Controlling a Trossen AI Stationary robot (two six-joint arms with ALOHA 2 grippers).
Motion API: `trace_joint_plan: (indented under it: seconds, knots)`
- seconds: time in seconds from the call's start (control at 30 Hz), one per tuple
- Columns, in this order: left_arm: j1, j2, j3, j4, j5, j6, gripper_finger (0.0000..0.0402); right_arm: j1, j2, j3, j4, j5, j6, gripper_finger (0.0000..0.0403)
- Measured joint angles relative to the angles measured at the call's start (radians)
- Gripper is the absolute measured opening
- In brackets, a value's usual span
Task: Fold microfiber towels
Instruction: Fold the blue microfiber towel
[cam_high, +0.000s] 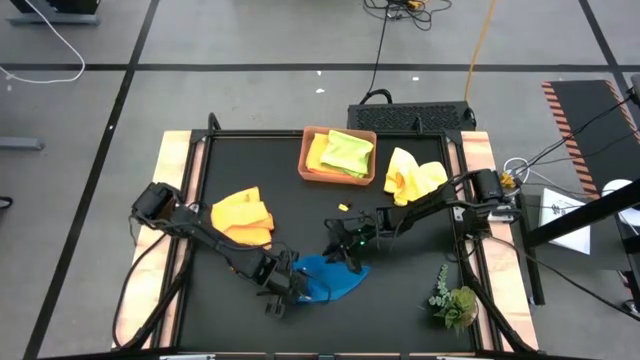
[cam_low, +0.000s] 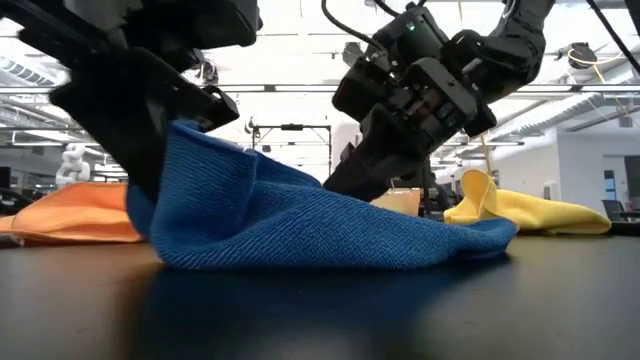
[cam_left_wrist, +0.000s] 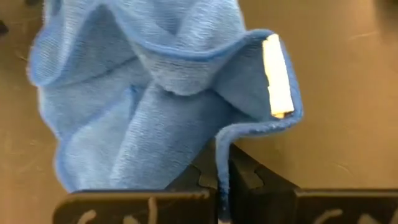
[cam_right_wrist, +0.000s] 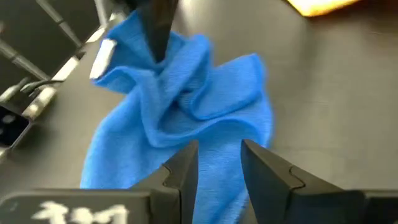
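Terracotta tray (cam_high: 307, 160), plant sprig (cam_high: 452, 300)

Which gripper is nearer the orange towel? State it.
Left. The left gripper, shut on the blue towel's edge, sits just below-right of the orange towel; the right gripper hovers over the blue towel's other side, farther off.

Five microfiber towels were in view: one blue towel (cam_high: 330, 280), one orange towel (cam_high: 243, 218), two yellow, one loose (cam_high: 413, 177) and one in the tray (cam_high: 318, 152), and one lime green towel (cam_high: 349, 152). There was one brown tray (cam_high: 306, 170), one plant sprig (cam_high: 454, 300), and two robot arms.
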Motion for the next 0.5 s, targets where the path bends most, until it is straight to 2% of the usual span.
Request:
trace_joint_plan:
  seconds: [0.13,0.27,0.5]
  knots:
    - [-0.026,0.000,0.000,0.000,0.000,-0.055,0.0004,0.030,0.000,0.000,0.032,-0.018,-0.048,0.0114]
    - [-0.061,-0.001,-0.031,-0.001,0.046,-0.110,0.0007,0.072,0.024,0.038,0.112,-0.014,-0.032,0.0114]
    - [-0.063,0.000,-0.049,0.004,0.026,-0.189,0.0009,0.122,0.104,0.135,0.023,-0.009,-0.088,0.0114]
